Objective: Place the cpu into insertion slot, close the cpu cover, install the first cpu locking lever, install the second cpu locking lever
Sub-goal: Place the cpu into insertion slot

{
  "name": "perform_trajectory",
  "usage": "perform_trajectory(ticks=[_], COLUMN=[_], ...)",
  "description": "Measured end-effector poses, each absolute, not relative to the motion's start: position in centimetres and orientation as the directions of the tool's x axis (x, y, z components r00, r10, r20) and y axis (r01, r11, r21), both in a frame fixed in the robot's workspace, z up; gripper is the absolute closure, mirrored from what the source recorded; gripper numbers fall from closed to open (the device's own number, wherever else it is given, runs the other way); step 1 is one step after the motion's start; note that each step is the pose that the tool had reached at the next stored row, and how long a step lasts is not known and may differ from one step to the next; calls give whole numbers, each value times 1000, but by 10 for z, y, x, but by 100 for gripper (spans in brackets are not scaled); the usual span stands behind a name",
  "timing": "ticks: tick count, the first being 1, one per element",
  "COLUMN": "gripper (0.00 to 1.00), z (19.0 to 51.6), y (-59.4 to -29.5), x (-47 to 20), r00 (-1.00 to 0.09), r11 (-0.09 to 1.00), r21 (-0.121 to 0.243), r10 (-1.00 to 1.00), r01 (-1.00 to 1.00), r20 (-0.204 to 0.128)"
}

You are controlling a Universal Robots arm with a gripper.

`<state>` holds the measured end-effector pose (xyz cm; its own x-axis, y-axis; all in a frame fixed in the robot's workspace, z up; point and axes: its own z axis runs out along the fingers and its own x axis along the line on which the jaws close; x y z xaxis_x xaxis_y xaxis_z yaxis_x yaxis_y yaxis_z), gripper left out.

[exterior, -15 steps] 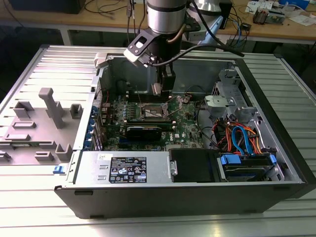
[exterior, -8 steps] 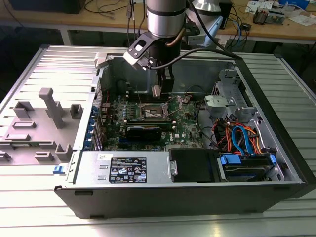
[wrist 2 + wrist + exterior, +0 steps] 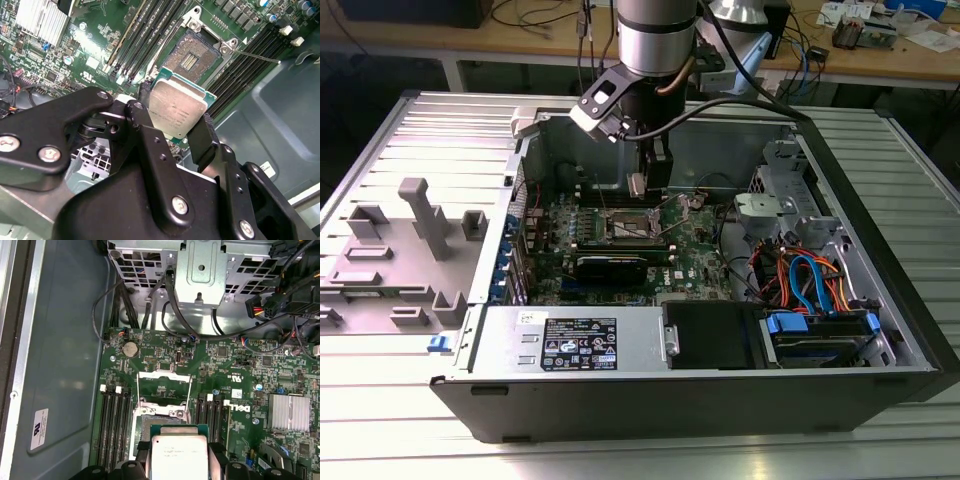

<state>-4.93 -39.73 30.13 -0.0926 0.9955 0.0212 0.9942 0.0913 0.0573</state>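
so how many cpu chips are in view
1: the cpu, clamped in the gripper, held over the motherboard close to the open, empty insertion slot.

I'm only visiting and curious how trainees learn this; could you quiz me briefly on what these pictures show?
1. True or false: the small flat square silvery-topped cpu already lies in the small square dark metal-rimmed insertion slot.
2. What does the black metal gripper hold? A) the cpu B) a screwdriver C) nothing
3. Fill in: the insertion slot sits on the large green ____.
Key: 1 false; 2 A; 3 motherboard.
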Motion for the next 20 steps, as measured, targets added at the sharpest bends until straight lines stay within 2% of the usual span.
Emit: perform_trajectory(ticks=[20], gripper=[46], z=[297], y=[-397], x=[-49], r00=[-93], r11=[91], r21=[57], r10=[995], r01=[994], r20=[21])
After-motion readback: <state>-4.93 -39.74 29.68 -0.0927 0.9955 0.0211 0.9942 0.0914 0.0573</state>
